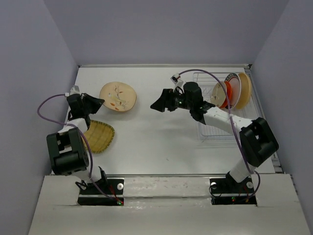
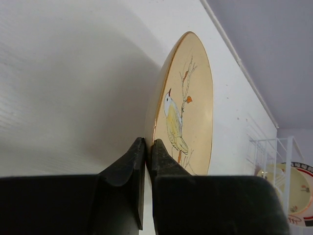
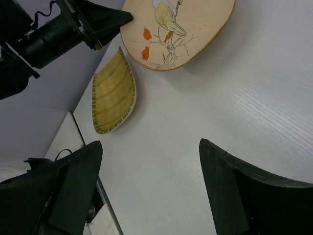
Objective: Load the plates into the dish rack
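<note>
The cream patterned plate (image 1: 117,96) (image 2: 188,112) (image 3: 186,24), painted with a bird, is held up above the table's far left. My left gripper (image 1: 100,102) (image 2: 149,142) is shut on its near-left rim. The yellow ridged-edge plate (image 1: 99,135) (image 3: 113,95) lies nearer, beside the left arm. My right gripper (image 1: 159,104) (image 3: 150,143) hangs open over the bare middle of the table with nothing between its fingers. The white dish rack (image 1: 215,128) (image 2: 274,147) stands at the right. In it stand a small tan plate (image 1: 218,94), an orange-red plate (image 1: 228,93), a white rimmed plate (image 1: 234,88) (image 2: 296,196) and a large tan plate (image 1: 243,89).
Grey walls close the table on the left, far and right sides. The right arm's forearm (image 1: 220,117) stretches across the rack's near half. Both arm bases (image 1: 100,188) sit on the near ledge.
</note>
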Controlling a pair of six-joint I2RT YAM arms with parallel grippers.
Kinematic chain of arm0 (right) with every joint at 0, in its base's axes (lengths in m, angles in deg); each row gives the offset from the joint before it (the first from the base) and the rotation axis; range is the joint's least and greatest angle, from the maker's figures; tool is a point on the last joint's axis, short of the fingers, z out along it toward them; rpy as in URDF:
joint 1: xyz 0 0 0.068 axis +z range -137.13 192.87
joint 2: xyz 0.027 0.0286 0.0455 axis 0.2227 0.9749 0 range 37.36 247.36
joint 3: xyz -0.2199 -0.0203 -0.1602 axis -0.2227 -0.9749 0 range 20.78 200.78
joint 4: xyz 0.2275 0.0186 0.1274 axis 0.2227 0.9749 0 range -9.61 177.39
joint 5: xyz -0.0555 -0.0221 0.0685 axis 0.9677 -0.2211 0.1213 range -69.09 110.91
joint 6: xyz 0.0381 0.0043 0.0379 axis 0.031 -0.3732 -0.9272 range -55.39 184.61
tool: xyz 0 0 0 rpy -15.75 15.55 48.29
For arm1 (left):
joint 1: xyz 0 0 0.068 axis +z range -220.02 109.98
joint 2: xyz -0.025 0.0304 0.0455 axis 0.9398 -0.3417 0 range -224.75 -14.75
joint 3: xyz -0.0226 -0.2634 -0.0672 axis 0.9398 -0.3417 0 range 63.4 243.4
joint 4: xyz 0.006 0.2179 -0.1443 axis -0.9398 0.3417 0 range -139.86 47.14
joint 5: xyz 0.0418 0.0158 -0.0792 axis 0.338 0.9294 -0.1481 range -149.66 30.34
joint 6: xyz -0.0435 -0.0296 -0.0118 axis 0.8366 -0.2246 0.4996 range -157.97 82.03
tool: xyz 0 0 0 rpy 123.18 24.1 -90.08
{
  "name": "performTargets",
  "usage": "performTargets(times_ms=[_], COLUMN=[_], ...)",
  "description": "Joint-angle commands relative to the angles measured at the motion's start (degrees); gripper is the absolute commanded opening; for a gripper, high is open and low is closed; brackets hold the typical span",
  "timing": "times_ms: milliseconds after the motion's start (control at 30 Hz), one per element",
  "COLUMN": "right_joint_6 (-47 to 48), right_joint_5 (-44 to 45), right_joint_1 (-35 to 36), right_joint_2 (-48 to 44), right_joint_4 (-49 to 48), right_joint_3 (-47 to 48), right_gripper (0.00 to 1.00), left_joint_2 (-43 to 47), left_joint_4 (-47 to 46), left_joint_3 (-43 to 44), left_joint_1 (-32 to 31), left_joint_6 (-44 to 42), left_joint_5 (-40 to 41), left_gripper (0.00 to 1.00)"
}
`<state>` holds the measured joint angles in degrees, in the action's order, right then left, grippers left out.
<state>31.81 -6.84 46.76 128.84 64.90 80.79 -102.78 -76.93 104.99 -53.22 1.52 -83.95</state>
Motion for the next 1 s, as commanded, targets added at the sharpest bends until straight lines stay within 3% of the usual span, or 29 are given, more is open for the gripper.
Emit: performTargets(times_ms=[0, 300, 700, 733, 800, 833, 867, 967], right_joint_6=[-1.66, -1.92, 3.53, 3.44, 2.39, 0.56, -0.24, -3.32], right_joint_5=[-1.52, -1.08, 3.14, 2.62, -0.02, -1.07, -3.52, -6.34], right_joint_1=[0.56, 0.56, 0.56, 0.56, 0.56, 0.56, 0.56, 0.56], right_joint_2=[4.05, 10.38, 10.91, 10.48, 8.28, 7.32, 5.57, 2.14], right_joint_4=[-1.48, 1.51, 9.16, 8.46, 3.55, 1.62, -2.4, -6.47], right_joint_3=[6.34, 13.45, 20.15, 19.54, 15.59, 14.01, 12.43, 6.98], right_gripper=[0.86, 0.89, 0.88, 0.85, 0.65, 0.55, 0.35, 0.07], left_joint_2=[8.39, 20.34, 30.02, 30.63, 32.39, 33.35, 33.8, 35.29], left_joint_4=[-13.1, -14.06, -14.67, -14.85, -14.94, -14.94, -14.94, -14.51], left_joint_3=[-0.71, -5.19, -7.57, -7.74, -7.92, -8.36, -8.53, -9.94], left_joint_1=[-2.82, -7.03, -12.23, -12.23, -12.49, -12.49, -12.66, -12.67], left_joint_6=[7.53, 10.26, 10.96, 10.96, 10.62, 10.53, 10.53, 9.56], left_joint_5=[-5.59, -10.5, -18.41, -19.12, -20.35, -20.62, -21.31, -21.5], left_gripper=[0.06, 0.06, 0.06, 0.06, 0.06, 0.06, 0.06, 0.06])
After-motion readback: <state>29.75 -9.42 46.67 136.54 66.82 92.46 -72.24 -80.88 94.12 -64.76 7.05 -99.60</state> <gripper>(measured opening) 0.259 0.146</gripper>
